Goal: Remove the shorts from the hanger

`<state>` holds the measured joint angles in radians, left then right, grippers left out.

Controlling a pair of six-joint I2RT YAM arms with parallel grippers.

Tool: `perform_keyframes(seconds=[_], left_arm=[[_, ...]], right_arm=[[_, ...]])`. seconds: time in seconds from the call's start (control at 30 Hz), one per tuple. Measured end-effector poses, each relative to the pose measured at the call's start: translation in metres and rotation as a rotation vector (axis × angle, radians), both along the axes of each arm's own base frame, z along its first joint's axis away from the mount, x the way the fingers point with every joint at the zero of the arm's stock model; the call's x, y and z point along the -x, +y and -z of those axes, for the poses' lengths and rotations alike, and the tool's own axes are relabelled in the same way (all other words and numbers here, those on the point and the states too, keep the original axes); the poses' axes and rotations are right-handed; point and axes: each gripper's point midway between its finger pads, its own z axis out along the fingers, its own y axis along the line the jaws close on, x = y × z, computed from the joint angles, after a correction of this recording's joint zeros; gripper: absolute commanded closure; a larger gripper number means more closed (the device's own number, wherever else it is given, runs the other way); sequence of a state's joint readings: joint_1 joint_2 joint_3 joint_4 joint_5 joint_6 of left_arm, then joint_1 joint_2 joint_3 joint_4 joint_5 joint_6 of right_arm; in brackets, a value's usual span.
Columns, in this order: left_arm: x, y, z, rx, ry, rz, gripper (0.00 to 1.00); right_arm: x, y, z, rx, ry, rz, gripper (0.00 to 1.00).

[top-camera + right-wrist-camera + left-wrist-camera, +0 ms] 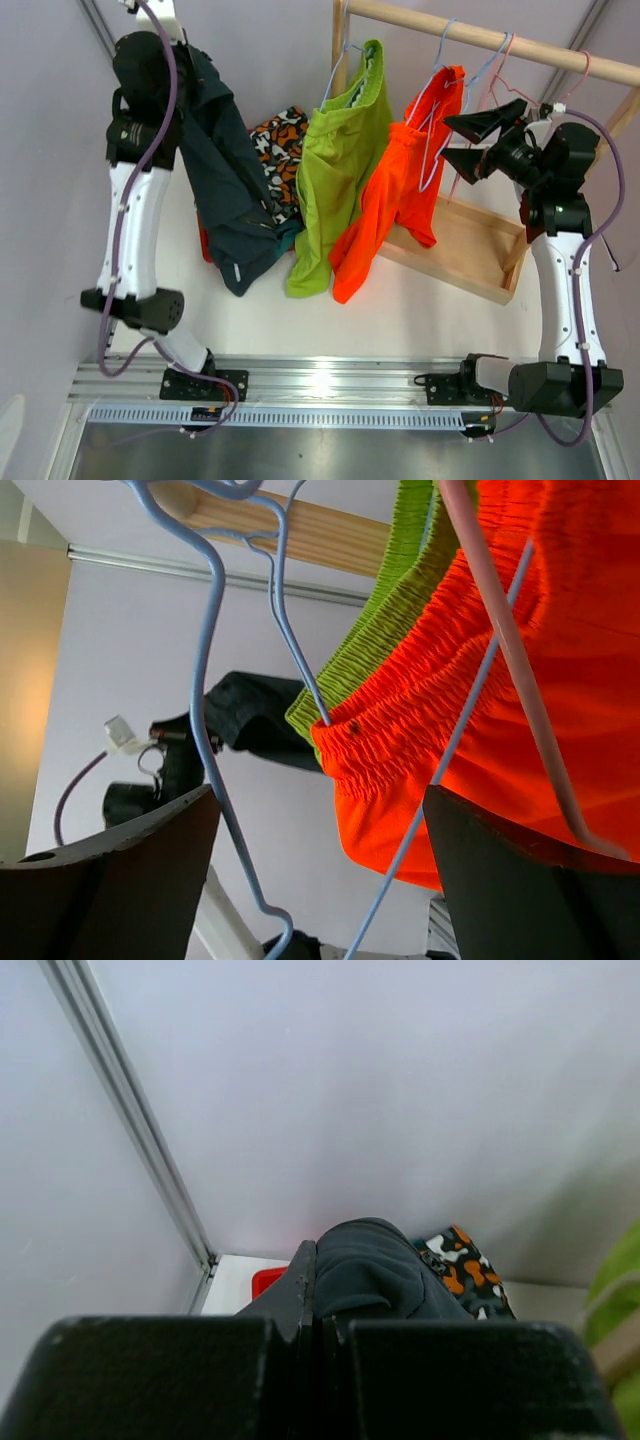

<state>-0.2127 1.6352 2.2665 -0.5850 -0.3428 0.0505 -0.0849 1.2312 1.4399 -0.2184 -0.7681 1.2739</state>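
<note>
Left gripper (318, 1360), held high, clamps navy shorts (228, 190).

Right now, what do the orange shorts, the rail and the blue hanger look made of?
The orange shorts: soft matte fabric, going by the gathered elastic waistband and loose folds. The rail: bare pale wood, grain showing. The blue hanger: thin bent wire, smooth, probably coated metal.

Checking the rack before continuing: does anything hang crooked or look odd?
No: the orange shorts hang normally, the waistband held on the hanger below the rod, like the green pair.
</note>
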Motion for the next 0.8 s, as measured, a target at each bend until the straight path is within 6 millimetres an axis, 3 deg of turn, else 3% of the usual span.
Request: perform_keyframes(seconds=[0.1,0.17,0.2,0.3,0.37,0.4,0.5,0.57,0.63,0.7,0.8], left_arm=[[-0.048,0.003,0.024,0.024,0.038,0.010,0.96],[-0.087,-0.003,0.063,0.033,0.103,0.035,0.39],[-0.101,-0.008,0.083,0.041,0.140,0.050,0.01],[-0.145,-0.025,0.164,0.072,0.289,0.094,0.01],[-0.160,-0.032,0.222,0.089,0.408,0.103,0.01],[-0.162,-0.034,0.247,0.096,0.463,0.101,0.01],[-0.150,-0.033,0.294,0.108,0.595,0.082,0.01],[-0.136,-0.030,0.302,0.114,0.623,0.069,0.01],[-0.109,-0.026,0.294,0.118,0.638,0.059,0.01],[-0.077,-0.020,0.266,0.124,0.603,0.055,0.01],[-0.021,-0.011,0.197,0.152,0.445,0.063,0.01]], right_arm=[[0.010,-0.009,0.003,0.009,0.002,0.021,0.09],[0.021,-0.013,-0.003,0.020,-0.020,0.032,0.08],[0.027,-0.014,-0.007,0.028,-0.038,0.035,0.08],[0.048,-0.015,-0.021,0.051,-0.094,0.040,0.07],[0.064,-0.012,-0.036,0.069,-0.143,0.034,0.06],[0.071,-0.011,-0.045,0.080,-0.170,0.032,0.06],[0.090,-0.008,-0.071,0.106,-0.254,0.035,0.06],[0.103,-0.006,-0.091,0.117,-0.315,0.037,0.05],[0.110,-0.004,-0.106,0.122,-0.357,0.036,0.06],[0.114,-0.002,-0.124,0.127,-0.406,0.031,0.06],[0.112,0.001,-0.152,0.126,-0.469,0.017,0.07]])
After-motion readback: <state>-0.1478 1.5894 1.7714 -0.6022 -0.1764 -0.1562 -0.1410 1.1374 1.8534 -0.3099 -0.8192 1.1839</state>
